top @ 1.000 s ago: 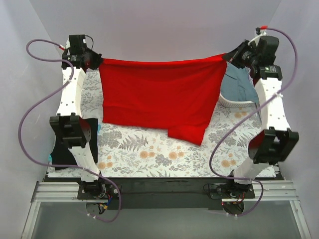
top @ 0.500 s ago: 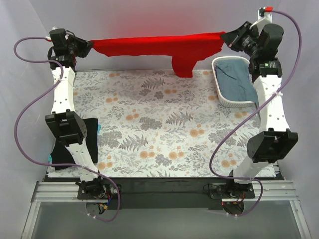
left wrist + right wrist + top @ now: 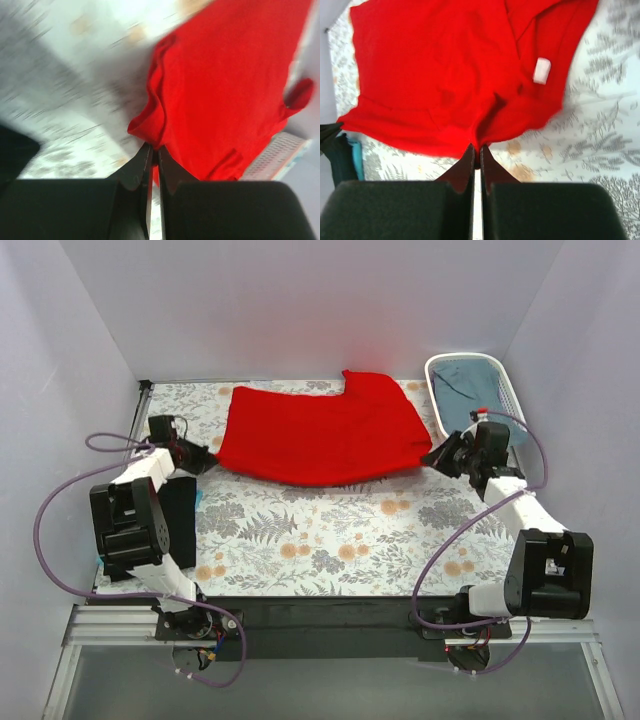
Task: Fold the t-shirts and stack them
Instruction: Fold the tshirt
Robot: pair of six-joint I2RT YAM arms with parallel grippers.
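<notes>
Both clamped: left gripper (image 3: 206, 462), right gripper (image 3: 433, 456) each pinch red t-shirt (image 3: 320, 435) corner, cloth spread between

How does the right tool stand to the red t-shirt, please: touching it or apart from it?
Touching. The right wrist view shows the right tool shut on the near edge of the red t-shirt, with the cloth bunched and pinched between its closed jaws.

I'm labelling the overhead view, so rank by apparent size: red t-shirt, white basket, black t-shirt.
1. red t-shirt
2. white basket
3. black t-shirt, unsure: the left arm hides part of it.
</notes>
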